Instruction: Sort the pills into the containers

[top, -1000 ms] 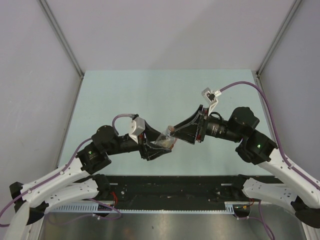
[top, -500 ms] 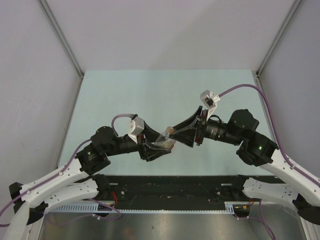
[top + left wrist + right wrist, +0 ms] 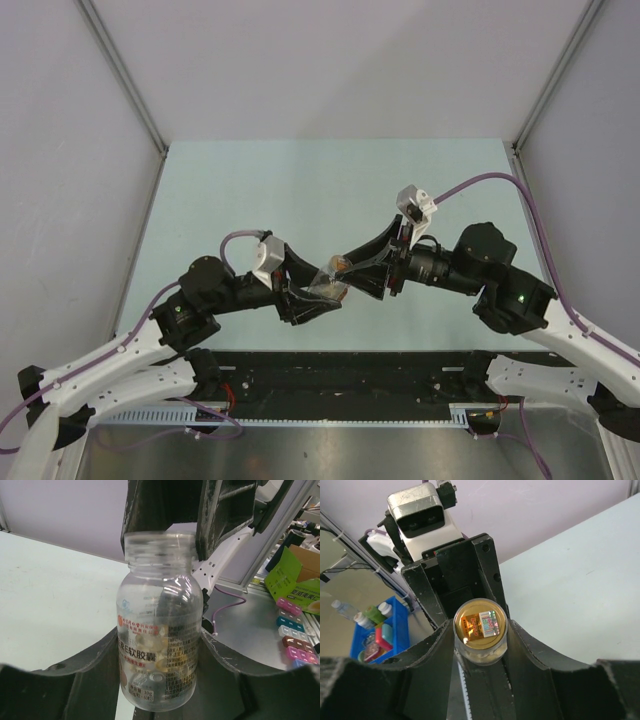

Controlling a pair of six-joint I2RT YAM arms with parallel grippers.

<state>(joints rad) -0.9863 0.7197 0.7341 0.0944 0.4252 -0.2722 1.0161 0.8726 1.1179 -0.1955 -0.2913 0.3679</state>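
Note:
A small clear round bottle (image 3: pixel 326 287) is held in the air between both arms. My left gripper (image 3: pixel 318 296) is shut on its body; in the left wrist view (image 3: pixel 160 640) pale golden pills (image 3: pixel 161 663) show inside the bottle (image 3: pixel 160 605). My right gripper (image 3: pixel 350 270) is shut on its gold-topped cap (image 3: pixel 481 624), which sits between the right fingers (image 3: pixel 436 650). Several small coloured pill boxes, one dark red (image 3: pixel 292 642), lie off the table at the right of the left wrist view. No pill box shows in the top view.
The pale green table (image 3: pixel 300 190) lies under the arms, with grey walls on three sides. A blue bin (image 3: pixel 382 635) with small bottles stands off the table. A green carton (image 3: pixel 295 575) sits beyond the pill boxes.
The right wrist has rolled, its camera swinging a little left, and the right gripper has hardly shifted. The left arm has moved slightly with the bottle. Both grips are unchanged.

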